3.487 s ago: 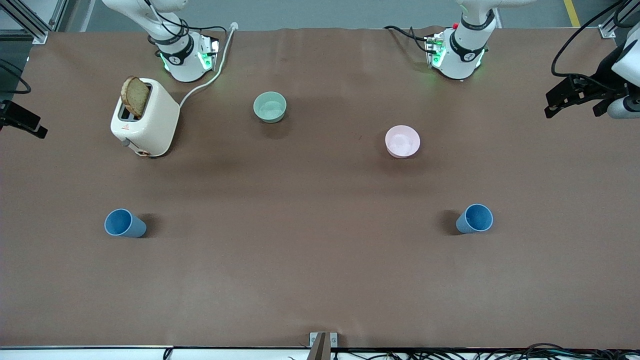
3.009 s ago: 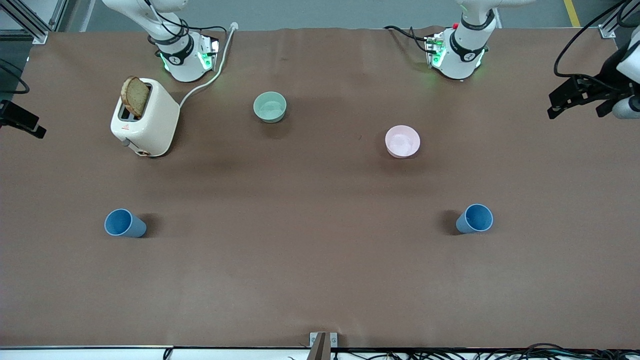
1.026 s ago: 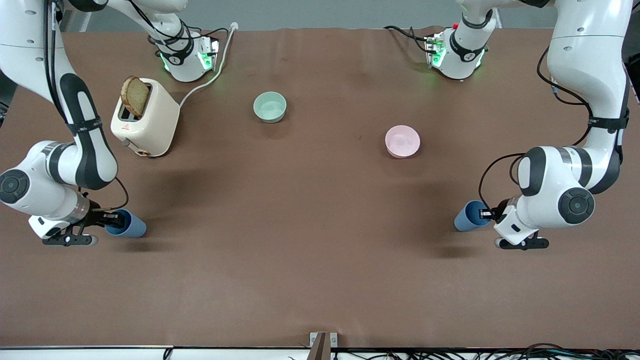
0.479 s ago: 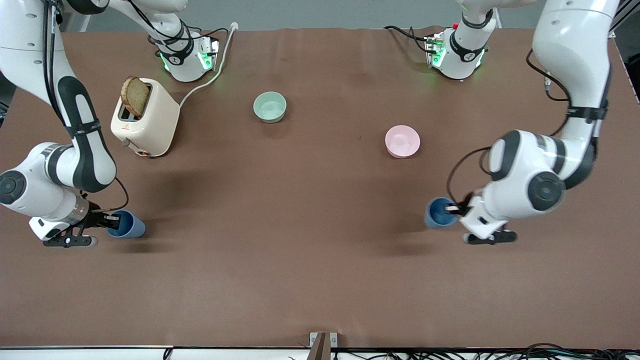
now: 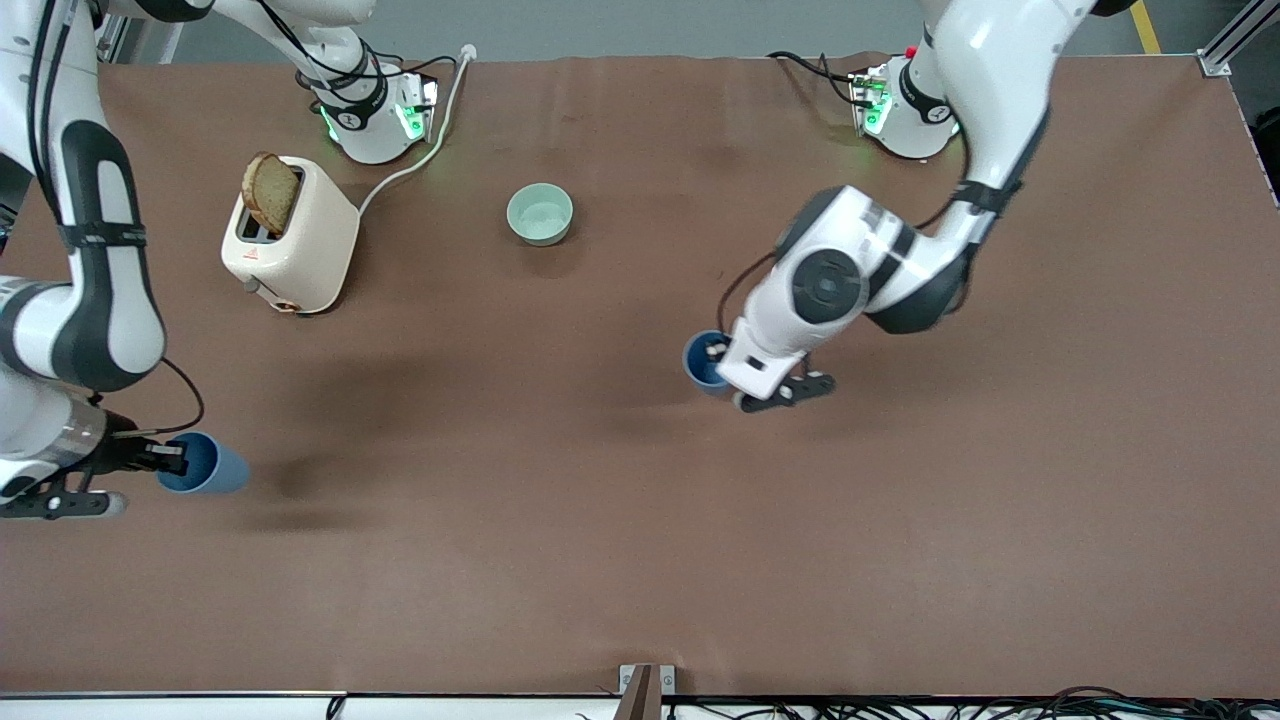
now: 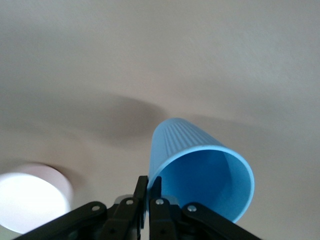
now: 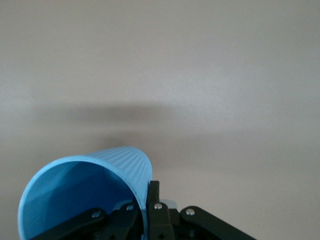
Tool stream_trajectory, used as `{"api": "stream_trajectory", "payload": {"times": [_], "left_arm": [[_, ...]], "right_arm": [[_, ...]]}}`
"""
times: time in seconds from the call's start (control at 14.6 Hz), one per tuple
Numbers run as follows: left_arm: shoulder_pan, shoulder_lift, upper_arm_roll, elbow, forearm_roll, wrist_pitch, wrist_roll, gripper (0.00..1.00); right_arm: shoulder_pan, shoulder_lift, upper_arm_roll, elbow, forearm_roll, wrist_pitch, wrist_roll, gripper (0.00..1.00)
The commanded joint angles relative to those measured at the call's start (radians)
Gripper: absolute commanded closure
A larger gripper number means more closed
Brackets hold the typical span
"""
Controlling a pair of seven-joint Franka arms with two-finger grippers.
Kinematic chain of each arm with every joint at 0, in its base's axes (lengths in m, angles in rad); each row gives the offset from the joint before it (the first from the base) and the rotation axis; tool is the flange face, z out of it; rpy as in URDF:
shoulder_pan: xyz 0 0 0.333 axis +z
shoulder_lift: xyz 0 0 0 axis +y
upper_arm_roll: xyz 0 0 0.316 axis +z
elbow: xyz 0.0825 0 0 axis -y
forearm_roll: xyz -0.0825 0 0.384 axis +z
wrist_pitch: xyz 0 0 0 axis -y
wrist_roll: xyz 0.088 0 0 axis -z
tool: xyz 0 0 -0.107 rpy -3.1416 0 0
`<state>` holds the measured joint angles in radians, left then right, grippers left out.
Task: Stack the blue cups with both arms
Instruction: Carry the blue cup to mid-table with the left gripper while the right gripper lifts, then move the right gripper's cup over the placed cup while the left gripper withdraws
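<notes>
Two blue cups are each held by the rim, lifted off the brown table. My left gripper (image 5: 712, 354) is shut on one blue cup (image 5: 702, 362) over the middle of the table; in the left wrist view the fingers (image 6: 142, 186) pinch that cup's (image 6: 200, 172) wall, one inside and one outside. My right gripper (image 5: 168, 459) is shut on the other blue cup (image 5: 203, 465) over the right arm's end of the table; in the right wrist view its fingers (image 7: 154, 192) pinch the rim of that cup (image 7: 85, 192).
A cream toaster (image 5: 292, 238) with a bread slice stands near the right arm's base, its cable (image 5: 410, 168) trailing to the base. A pale green bowl (image 5: 540, 214) sits mid-table near the bases. The pink bowl (image 6: 29, 200) shows only in the left wrist view.
Both arms came in and shut on the cups' rims. The left arm has carried its cup toward the table's middle. The right arm has lifted its cup and drawn it toward its table end.
</notes>
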<state>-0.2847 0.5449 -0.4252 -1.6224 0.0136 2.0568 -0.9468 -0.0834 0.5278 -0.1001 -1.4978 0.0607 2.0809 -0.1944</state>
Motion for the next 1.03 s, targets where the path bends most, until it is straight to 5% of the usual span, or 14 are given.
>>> {"api": "stream_trajectory", "payload": {"times": [0.0,0.27,0.41,0.48,0.55,0.62,0.96], "left_arm": [[-0.072,0.035,0.005,0.01,-0.004,0.031,-0.116,1.0],[-0.126,0.092,0.005,0.01,-0.001,0.111,-0.19,0.98],[-0.134,0.104,0.005,0.01,0.0,0.126,-0.205,0.9],[-0.134,0.102,0.005,0.01,0.0,0.126,-0.208,0.65],[-0.131,0.095,0.005,0.012,0.0,0.126,-0.214,0.16],[-0.128,0.083,0.008,0.019,0.002,0.125,-0.216,0.0],[-0.012,-0.1,0.013,0.093,0.005,-0.083,-0.208,0.0]], "right_arm": [[0.054,-0.02,0.008,0.06,0.001,-0.071,0.155,0.99],[0.149,-0.035,0.017,0.076,0.011,-0.097,0.396,0.99],[0.168,-0.058,0.077,0.076,0.005,-0.122,0.539,0.99],[0.166,-0.071,0.114,0.076,0.005,-0.137,0.6,0.99],[0.166,-0.078,0.147,0.074,0.005,-0.151,0.66,0.99],[0.168,-0.081,0.192,0.074,0.004,-0.157,0.723,0.99],[0.169,-0.164,0.409,0.068,0.001,-0.283,0.942,0.99]]}}
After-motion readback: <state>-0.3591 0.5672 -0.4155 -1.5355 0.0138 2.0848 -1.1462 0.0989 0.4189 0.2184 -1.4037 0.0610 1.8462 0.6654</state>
